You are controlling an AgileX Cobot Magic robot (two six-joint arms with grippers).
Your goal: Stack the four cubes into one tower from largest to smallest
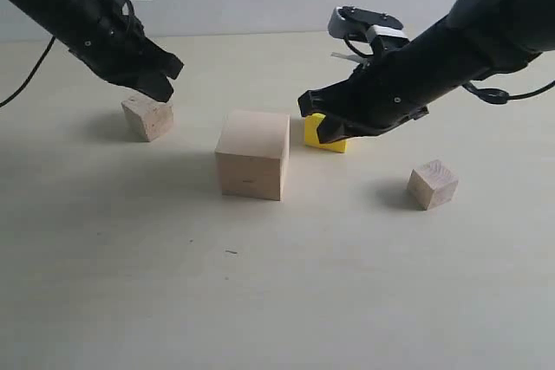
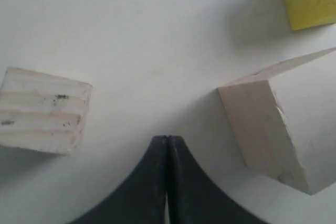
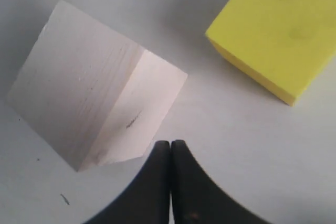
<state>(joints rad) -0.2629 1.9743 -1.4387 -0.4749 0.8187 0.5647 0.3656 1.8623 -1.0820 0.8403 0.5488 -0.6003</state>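
Two claws (image 1: 165,82) (image 1: 316,123) (both closed) near four cubes (image 1: 147,117) (image 1: 253,155) (image 1: 433,185) (image 1: 331,145): three wooden, one yellow

Large cube (image 1: 252,153), yellow cube (image 1: 314,133), small cubes (image 1: 147,117) (image 1: 433,184) apart

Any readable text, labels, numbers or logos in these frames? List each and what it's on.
No readable text in any view.
large wooden cube: no text, only a few dark flecks in the grain.
yellow cube: plain faces, nothing printed.
small wooden cube on the left: dark specks, not letters.
small wooden cube on the right: plain.
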